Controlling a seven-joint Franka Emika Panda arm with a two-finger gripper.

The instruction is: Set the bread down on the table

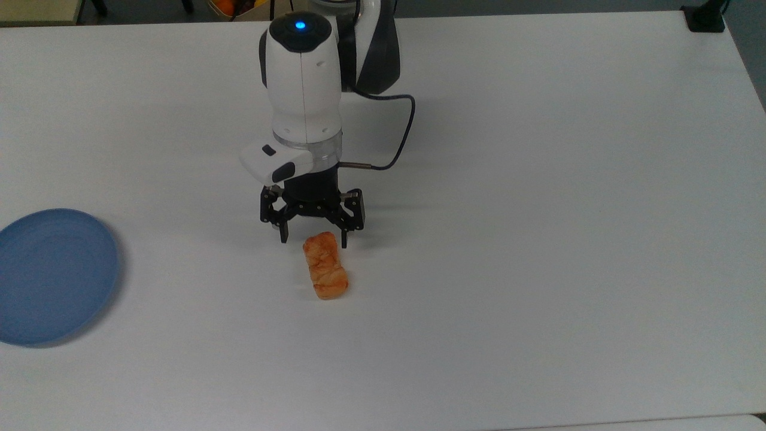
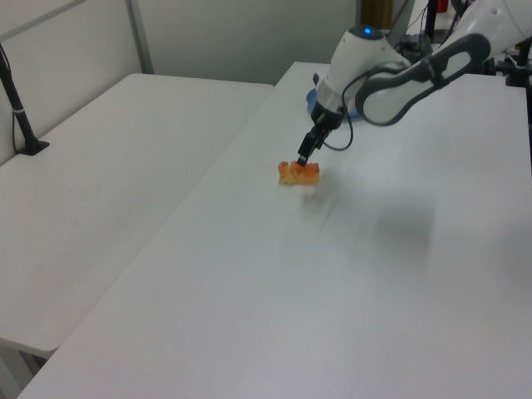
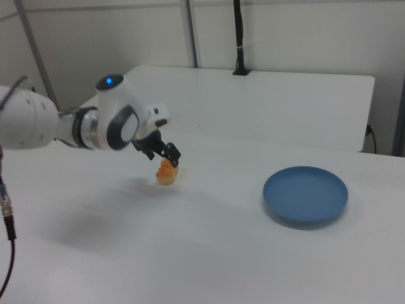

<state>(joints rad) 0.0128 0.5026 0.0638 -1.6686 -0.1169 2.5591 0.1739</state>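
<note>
Release step — bread set down on the table, hand spread wide and holding nothing.

You see the table [image 1: 538, 239] carrying the blue plate [image 1: 51, 275] at the top view's left edge, well apart from the bread [image 1: 325, 266], which lies flat on bare tabletop near the middle. The gripper [image 1: 312, 242] hovers just above the roll's far end, fingers apart on either side. The placing looks done; your next move should be a straight lift clear — no sideways brush. In the left view the arm hides most of the plate, and whether a fingertip touches the crust is hard to tell.
</note>
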